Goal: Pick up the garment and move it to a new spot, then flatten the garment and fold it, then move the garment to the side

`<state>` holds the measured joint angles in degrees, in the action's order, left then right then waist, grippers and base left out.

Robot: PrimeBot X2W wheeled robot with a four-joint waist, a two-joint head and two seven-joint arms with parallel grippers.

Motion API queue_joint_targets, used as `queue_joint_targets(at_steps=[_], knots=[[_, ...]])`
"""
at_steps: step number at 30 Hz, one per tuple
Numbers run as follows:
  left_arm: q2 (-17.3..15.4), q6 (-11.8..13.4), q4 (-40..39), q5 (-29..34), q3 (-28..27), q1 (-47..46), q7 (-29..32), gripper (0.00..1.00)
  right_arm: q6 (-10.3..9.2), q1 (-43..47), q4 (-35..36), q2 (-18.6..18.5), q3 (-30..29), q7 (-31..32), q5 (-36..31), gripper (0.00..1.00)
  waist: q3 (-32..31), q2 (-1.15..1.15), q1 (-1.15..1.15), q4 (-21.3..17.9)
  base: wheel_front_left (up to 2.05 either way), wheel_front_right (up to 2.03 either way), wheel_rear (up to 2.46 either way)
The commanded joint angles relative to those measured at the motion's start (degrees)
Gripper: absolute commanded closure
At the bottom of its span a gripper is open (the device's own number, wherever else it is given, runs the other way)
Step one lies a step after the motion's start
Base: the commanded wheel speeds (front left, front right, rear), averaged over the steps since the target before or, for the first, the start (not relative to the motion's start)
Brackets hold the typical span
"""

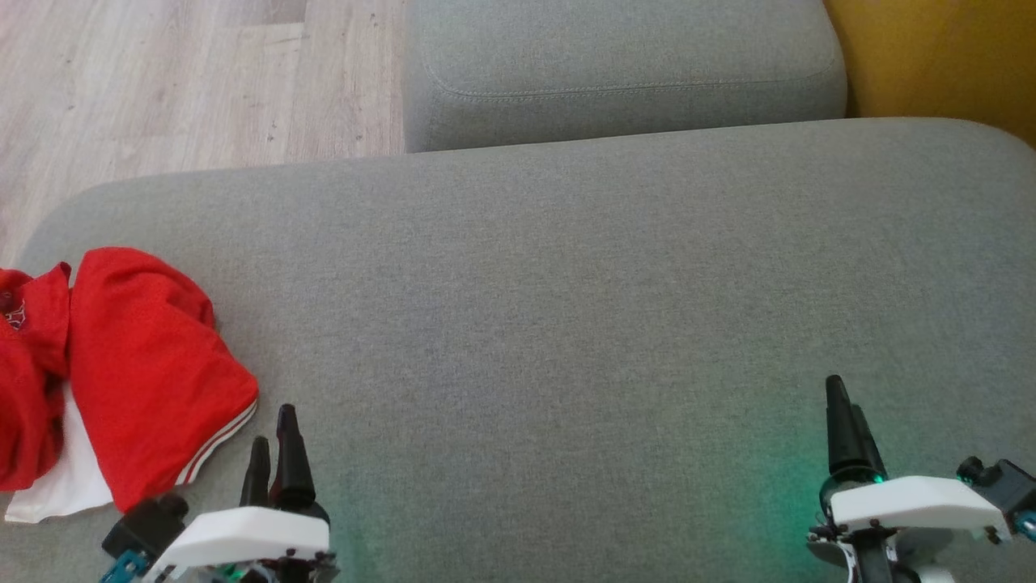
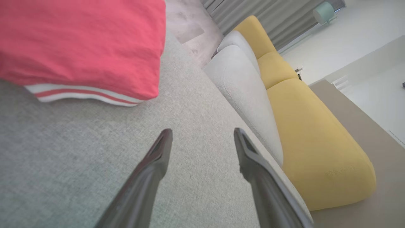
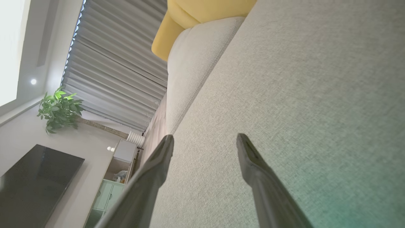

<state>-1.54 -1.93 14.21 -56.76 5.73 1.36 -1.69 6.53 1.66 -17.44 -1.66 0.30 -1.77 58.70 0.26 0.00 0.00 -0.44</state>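
Left tool (image 1: 273, 427) and right tool (image 1: 844, 397) stand open, empty. We find the crumpled red garment (image 1: 154, 356) just left of the left tool on the sofa seat (image 1: 566, 283); we judge every step remains.

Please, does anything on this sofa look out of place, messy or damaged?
Only the red garment: it lies crumpled in a heap at the left end of the grey cushion, not spread flat, with some white fabric showing under it. I see nothing spilled or damaged.
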Motion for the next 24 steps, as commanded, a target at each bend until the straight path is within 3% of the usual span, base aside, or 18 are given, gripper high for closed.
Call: queue_joint_targets(at_steps=[1, 24], knots=[[-0.6, 0.3, -2.5, 2.1, -0.2, -2.9, -0.9, 0.00, 0.39, -3.0, 2.3, -0.6, 1.1, -0.9, -1.9, 0.00, 0.0, 0.00, 0.00, 0.0, 0.00, 0.00, 0.00], [-1.3, 3.1, -6.3, 20.4, 4.7, -3.8, -5.0, 0.00, 0.58, -4.1, 4.1, -0.8, 5.4, -5.0, -18.2, 0.00, 0.5, 0.00, 0.00, -0.5, 0.00, 0.00, 0.00]])
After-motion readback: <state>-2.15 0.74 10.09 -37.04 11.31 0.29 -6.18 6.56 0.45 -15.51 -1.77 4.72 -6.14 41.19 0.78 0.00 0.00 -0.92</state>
